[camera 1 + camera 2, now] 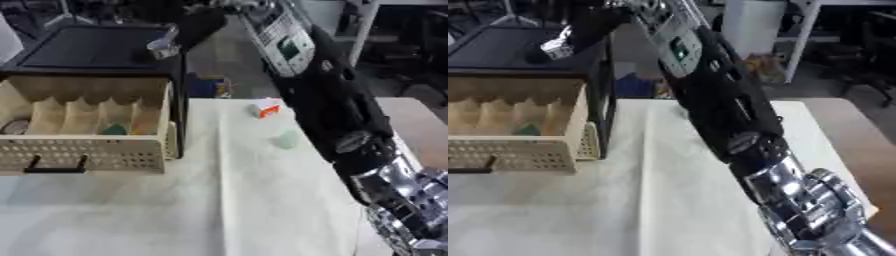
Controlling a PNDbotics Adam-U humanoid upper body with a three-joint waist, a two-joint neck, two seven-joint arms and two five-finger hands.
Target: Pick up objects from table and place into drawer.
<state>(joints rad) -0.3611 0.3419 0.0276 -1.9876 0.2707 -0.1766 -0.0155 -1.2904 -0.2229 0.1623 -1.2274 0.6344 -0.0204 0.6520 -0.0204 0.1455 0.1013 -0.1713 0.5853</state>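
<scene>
No writing is legible. The right robot hand (188,30), above the black cabinet top behind the open drawer (96,150), is empty. A white-orange box (266,109) and a pale green item (286,139) lie on the desk (219,210).

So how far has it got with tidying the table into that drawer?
Partly done, it seems. The open drawer already holds a green thing and a round thing at its left edge. The right hand, reaching above the cabinet, holds nothing. Still on the table: a white-and-orange box and a pale green item.
</scene>
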